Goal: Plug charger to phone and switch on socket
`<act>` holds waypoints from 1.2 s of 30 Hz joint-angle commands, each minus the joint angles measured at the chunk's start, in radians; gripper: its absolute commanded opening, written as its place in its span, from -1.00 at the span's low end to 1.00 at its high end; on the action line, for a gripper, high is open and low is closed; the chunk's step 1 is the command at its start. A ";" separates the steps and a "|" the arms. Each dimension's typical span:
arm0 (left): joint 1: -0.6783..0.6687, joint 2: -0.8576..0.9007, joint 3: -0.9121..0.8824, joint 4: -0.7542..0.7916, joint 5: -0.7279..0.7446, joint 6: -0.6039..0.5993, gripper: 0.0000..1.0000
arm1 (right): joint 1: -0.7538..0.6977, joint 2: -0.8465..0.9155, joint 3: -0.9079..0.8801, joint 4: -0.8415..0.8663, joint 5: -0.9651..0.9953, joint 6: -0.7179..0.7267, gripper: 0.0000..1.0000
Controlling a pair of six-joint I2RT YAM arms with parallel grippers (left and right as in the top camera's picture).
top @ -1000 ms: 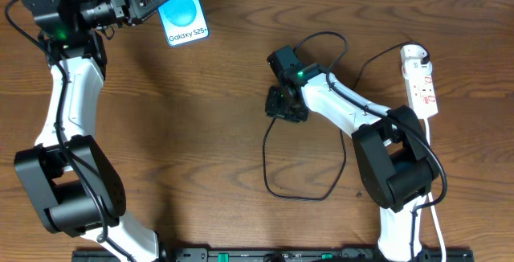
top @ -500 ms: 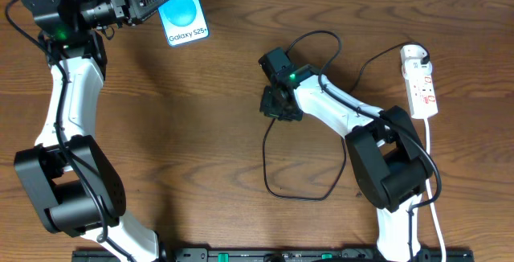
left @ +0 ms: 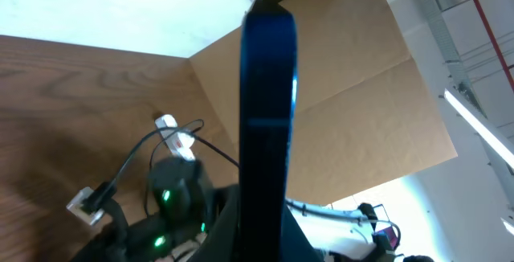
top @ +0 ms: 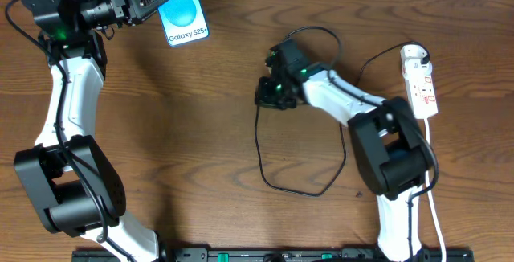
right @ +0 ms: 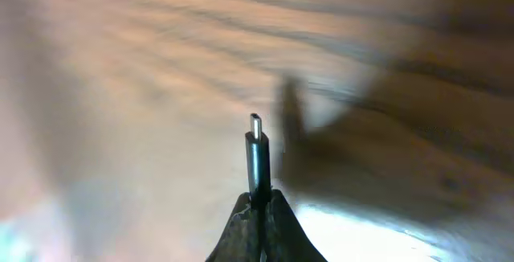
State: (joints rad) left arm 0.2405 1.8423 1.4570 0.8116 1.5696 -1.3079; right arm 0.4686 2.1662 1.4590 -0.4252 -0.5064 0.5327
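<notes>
The phone (top: 183,9), blue screen with "Galaxy S25+", is held at the table's far left by my left gripper (top: 161,3), shut on its edge. In the left wrist view the phone (left: 269,117) stands edge-on between the jaws. My right gripper (top: 263,95) is mid-table, shut on the charger's plug end; in the right wrist view the plug tip (right: 256,153) sticks up from the closed fingertips (right: 277,214) above the wood. The black cable (top: 265,161) loops across the table. The white socket strip (top: 422,81) lies at the far right.
The socket's white cord (top: 432,206) runs down the right side past the right arm's base. A cardboard wall (left: 345,109) stands at the table's right side. The cable loop lies in front of the right arm.
My right gripper has moved left and slightly up with the plug, turning towards the phone. The cable loop has shifted with it. The left arm and phone have not moved.
</notes>
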 commanded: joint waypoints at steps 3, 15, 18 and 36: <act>0.001 -0.017 0.004 0.009 0.002 0.013 -0.86 | -0.118 -0.103 -0.006 0.025 -0.558 -0.352 -0.98; -0.012 -0.017 0.004 0.005 0.002 0.009 -0.86 | -0.151 -0.161 -0.006 0.078 -0.886 -0.375 -0.97; -0.022 -0.017 0.004 0.005 0.002 0.009 -0.85 | -0.129 -0.172 -0.006 0.082 -0.888 -0.351 -0.97; -0.033 -0.017 0.004 0.006 0.001 0.010 -0.86 | -0.031 -0.365 -0.006 0.152 -0.846 -0.240 -0.97</act>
State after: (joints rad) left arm 0.2123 1.8423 1.4570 0.8104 1.5692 -1.3079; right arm 0.4011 1.7973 1.4540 -0.2958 -1.3556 0.2405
